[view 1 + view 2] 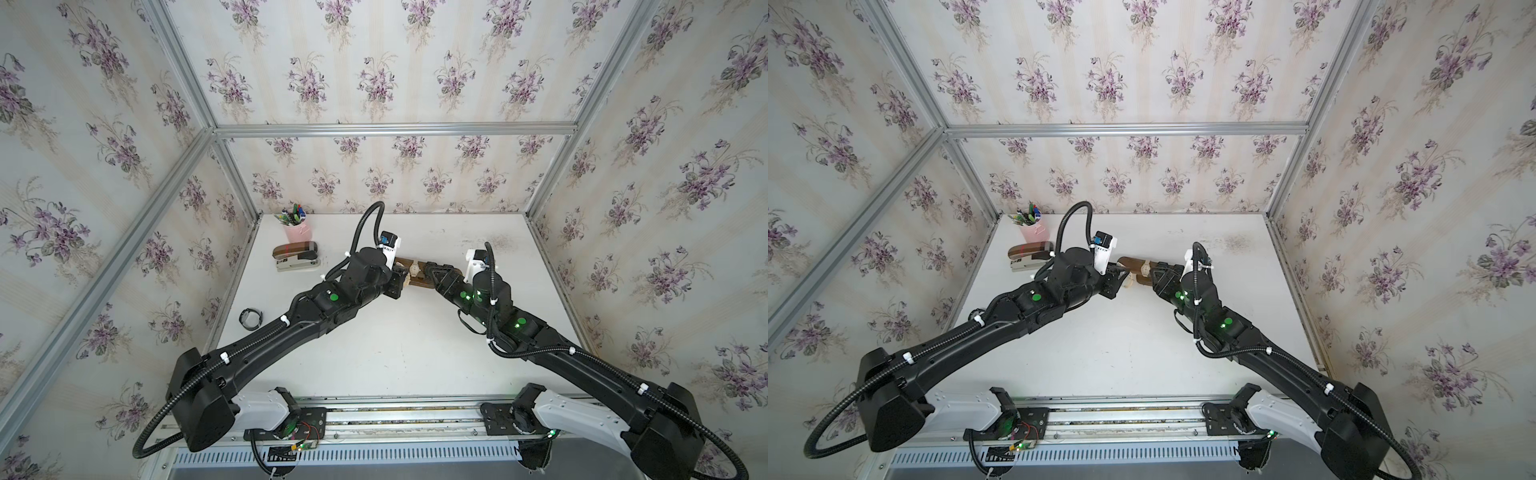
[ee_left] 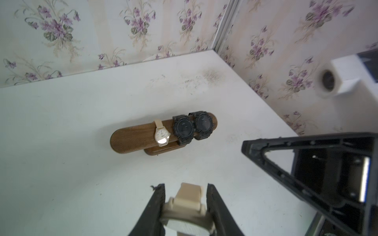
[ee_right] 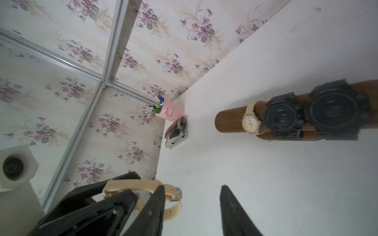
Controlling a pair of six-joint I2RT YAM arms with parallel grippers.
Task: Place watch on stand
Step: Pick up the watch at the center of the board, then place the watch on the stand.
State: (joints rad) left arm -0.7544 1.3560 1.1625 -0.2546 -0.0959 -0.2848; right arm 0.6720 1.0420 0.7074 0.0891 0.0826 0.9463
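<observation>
My arms hide most of the stand (image 1: 404, 263) in both top views. Cream watch (image 2: 189, 204) in my left pincer (image 2: 185, 187) runs off the frame; end black watch (image 3: 333, 111) blurred.

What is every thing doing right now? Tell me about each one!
Left gripper: shut on the beige watch.
Right gripper: open, holding nothing.
Stand: upright, one end free.
Small cream watch: wrapped on the stand.
Two black watches: on the stand, side by side.
Loose black watch: lying on the table.
Stapler: closed.
Pen cup: upright.
</observation>
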